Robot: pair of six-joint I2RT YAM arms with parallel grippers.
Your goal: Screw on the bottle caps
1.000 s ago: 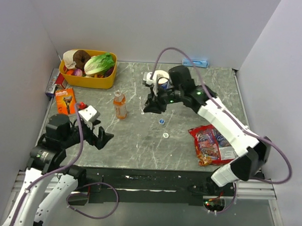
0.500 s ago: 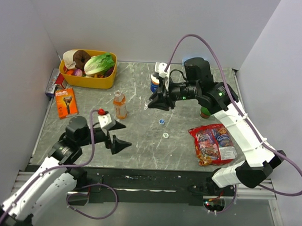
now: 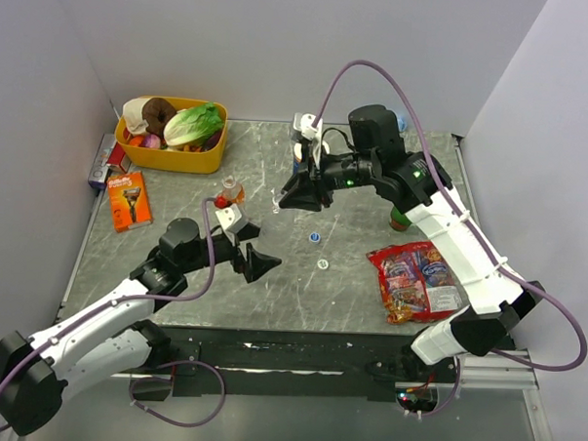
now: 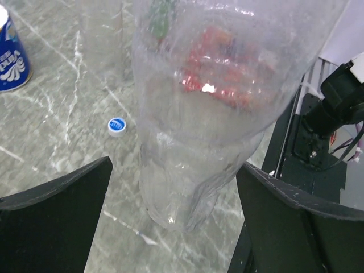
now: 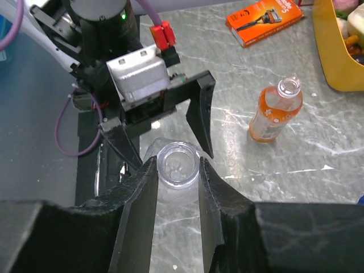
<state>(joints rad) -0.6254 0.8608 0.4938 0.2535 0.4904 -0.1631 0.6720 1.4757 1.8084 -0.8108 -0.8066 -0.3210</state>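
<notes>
R pincer (image 5: 177,170) pinches neck of small colourless see-through plastic bottle (image 4: 210,114); L pincer (image 4: 173,170) spread wide, fingers flanking that bottle's lower body; contact can't tell.

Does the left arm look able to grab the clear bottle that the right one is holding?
Probably yes. The left gripper is open, with a finger on each side of the clear bottle and nothing else in between. The right gripper pinches only its neck.
</notes>
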